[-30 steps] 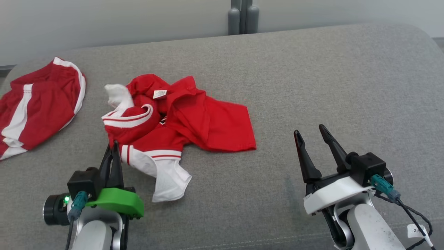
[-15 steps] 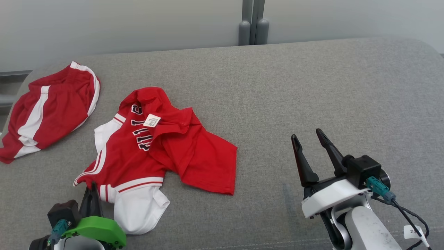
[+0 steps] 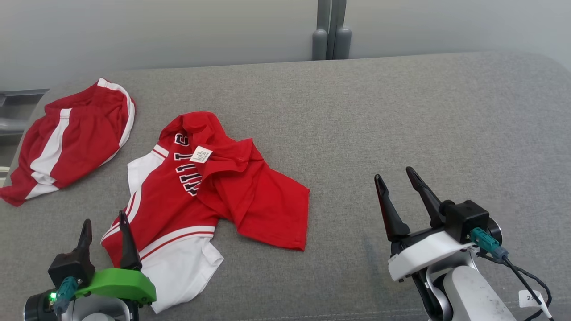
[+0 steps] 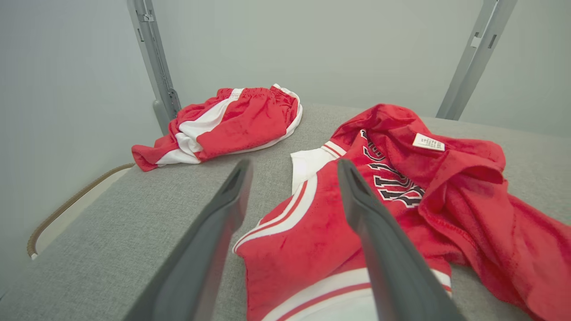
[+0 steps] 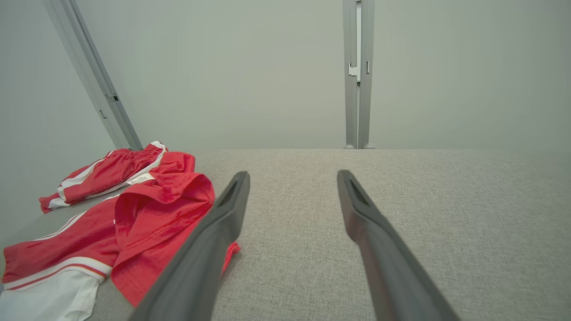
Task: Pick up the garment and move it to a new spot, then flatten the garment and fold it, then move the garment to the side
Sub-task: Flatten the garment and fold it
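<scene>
Left arm low at the near-left corner of the grey surface [image 3: 401, 111], wrist cut off by the bottom edge. Left pincer [image 3: 103, 218] points away from the robot, jaws wide, nothing held. Its inner finger [image 3: 127, 243] overlaps the near-left hem of the garment [image 3: 178, 209]; cannot tell whether it touches. In the left wrist view the hem corner lies between and under the two fingers.

Right arm at the near right, forearm partly out of frame. Right pincer [image 3: 393, 174] wide, empty, over bare fabric, well apart from the garment.

Garment: red and white jersey, crumpled, left of centre, one red flap folded over its middle. Dark lettering partly tucked under, not readable. White label [image 3: 200, 154] print too small to read. Red and white shorts [image 3: 76, 138] lie far left.
</scene>
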`<state>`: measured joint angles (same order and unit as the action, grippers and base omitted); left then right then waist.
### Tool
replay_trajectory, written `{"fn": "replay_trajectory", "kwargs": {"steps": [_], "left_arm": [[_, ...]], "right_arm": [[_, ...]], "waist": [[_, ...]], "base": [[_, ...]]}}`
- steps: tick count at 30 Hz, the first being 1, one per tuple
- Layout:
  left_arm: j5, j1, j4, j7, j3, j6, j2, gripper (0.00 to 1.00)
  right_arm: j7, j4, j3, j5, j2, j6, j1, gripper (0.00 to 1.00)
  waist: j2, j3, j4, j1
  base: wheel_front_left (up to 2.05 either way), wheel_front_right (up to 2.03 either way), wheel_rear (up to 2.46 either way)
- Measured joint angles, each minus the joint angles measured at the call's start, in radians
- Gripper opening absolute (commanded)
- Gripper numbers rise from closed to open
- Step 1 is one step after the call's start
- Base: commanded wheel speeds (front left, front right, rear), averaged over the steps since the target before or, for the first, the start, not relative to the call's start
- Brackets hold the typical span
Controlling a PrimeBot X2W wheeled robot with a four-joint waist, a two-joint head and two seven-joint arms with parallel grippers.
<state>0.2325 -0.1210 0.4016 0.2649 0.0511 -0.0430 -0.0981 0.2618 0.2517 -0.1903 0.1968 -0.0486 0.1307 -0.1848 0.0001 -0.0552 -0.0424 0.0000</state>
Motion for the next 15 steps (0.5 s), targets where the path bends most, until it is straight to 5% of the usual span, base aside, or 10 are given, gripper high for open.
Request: {"fn": "replay_trajectory", "kwargs": {"steps": [15], "left_arm": [[-0.121, 0.074, -0.244, 0.0, -0.087, 0.08, 0.043, 1.0]], "right_arm": [[-0.005, 0.077, -0.023, 0.029, 0.0, 0.0, 0.003, 1.0]], "waist": [[0.0, 0.013, -0.044, 0.0]], "base": [[0.0, 0.0, 0.0]]}}
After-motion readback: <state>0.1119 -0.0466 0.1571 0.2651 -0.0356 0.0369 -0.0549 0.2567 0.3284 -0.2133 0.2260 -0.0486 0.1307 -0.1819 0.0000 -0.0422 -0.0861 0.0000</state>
